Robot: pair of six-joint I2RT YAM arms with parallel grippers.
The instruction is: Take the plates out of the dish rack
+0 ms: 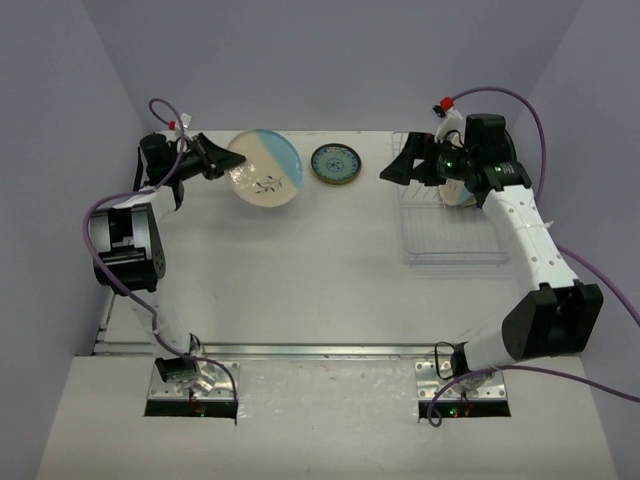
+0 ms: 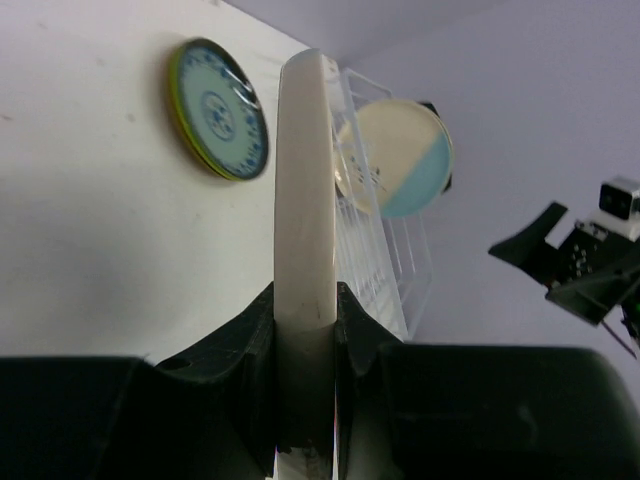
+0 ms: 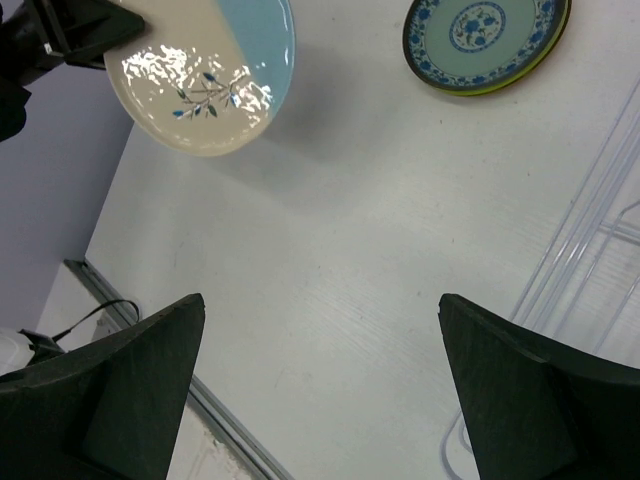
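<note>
A round cream and light-blue plate (image 1: 265, 170) is gripped by the left pincer (image 1: 214, 164) at the far left. Next it must be laid down flat. The right pincer (image 1: 400, 160) is spread wide, empty.
</note>
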